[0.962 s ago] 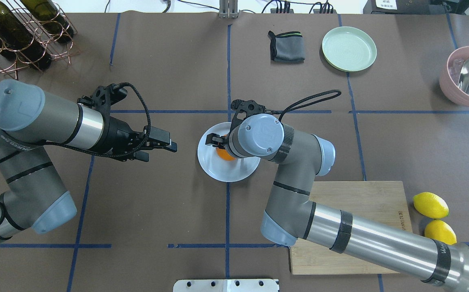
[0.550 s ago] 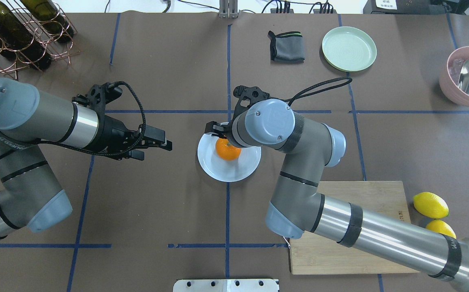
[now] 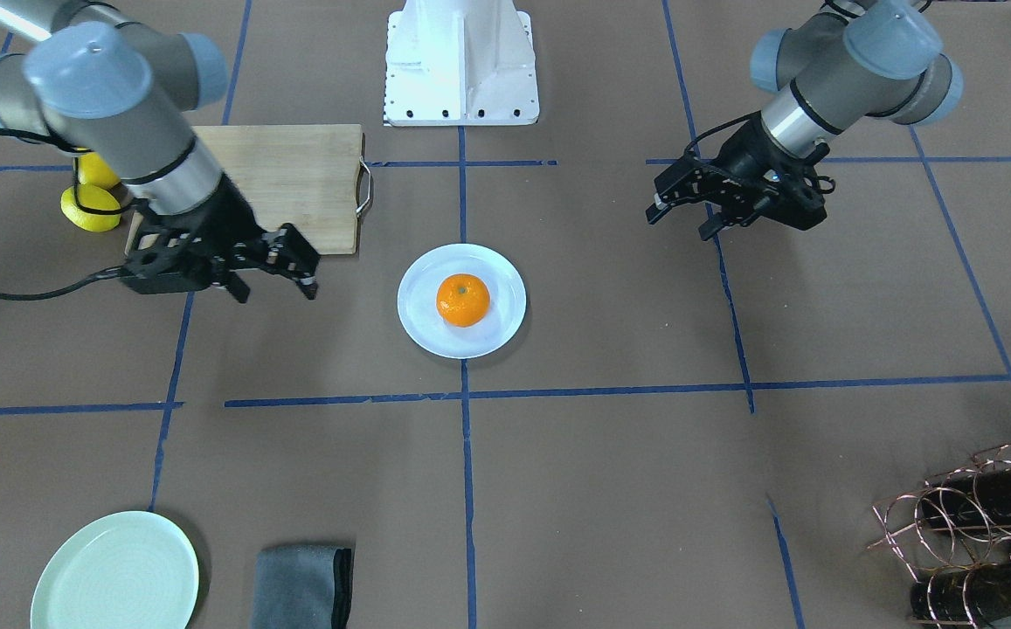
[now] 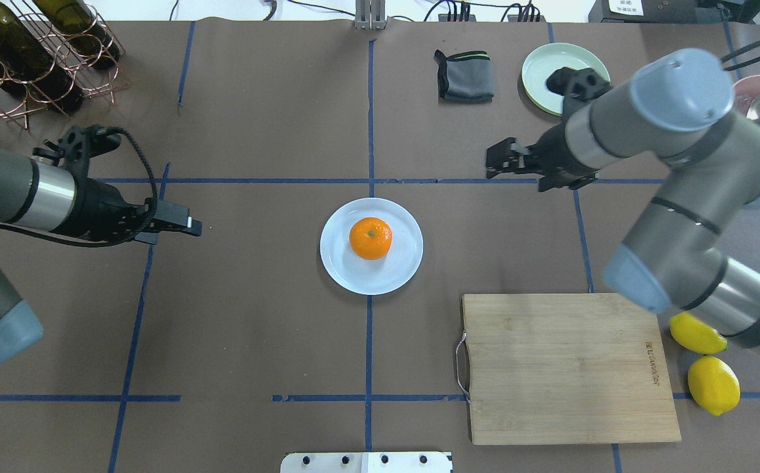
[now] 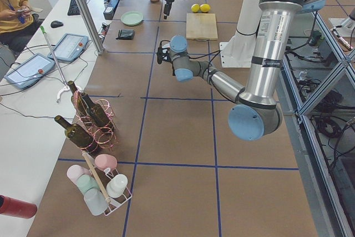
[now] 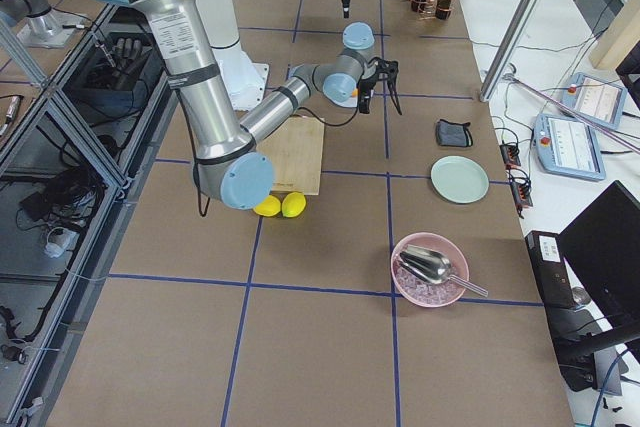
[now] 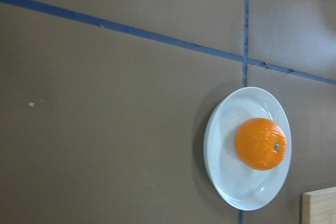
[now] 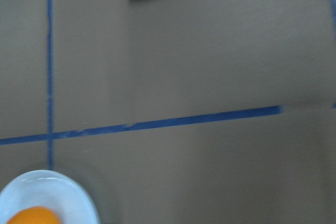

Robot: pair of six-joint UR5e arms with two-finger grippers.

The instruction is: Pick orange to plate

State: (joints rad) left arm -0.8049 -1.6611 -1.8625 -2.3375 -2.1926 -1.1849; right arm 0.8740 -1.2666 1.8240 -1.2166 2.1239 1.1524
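The orange (image 4: 370,238) sits in the middle of the white plate (image 4: 337,263) at the table's centre, with nothing touching it. It shows again as the orange (image 3: 462,300) on the plate (image 3: 422,325) in the front-facing view. My right gripper (image 4: 494,161) hangs open and empty to the right of the plate, well apart from it, above a blue tape line. My left gripper (image 4: 189,226) hovers open and empty to the plate's left. Both wrist views show the orange (image 7: 261,144) on the plate (image 8: 68,192), with no fingers in frame.
A wooden cutting board (image 4: 563,368) lies right of and nearer than the plate, with two lemons (image 4: 713,384) beside it. A pale green plate (image 4: 550,56) and grey cloth (image 4: 464,75) lie at the back. A pink bowl (image 6: 397,265) sits far right, a wine rack (image 4: 31,52) back left.
My right gripper has come off the orange, leaving it on the plate, and swung away to the right and back. The left arm has drawn back to the left.
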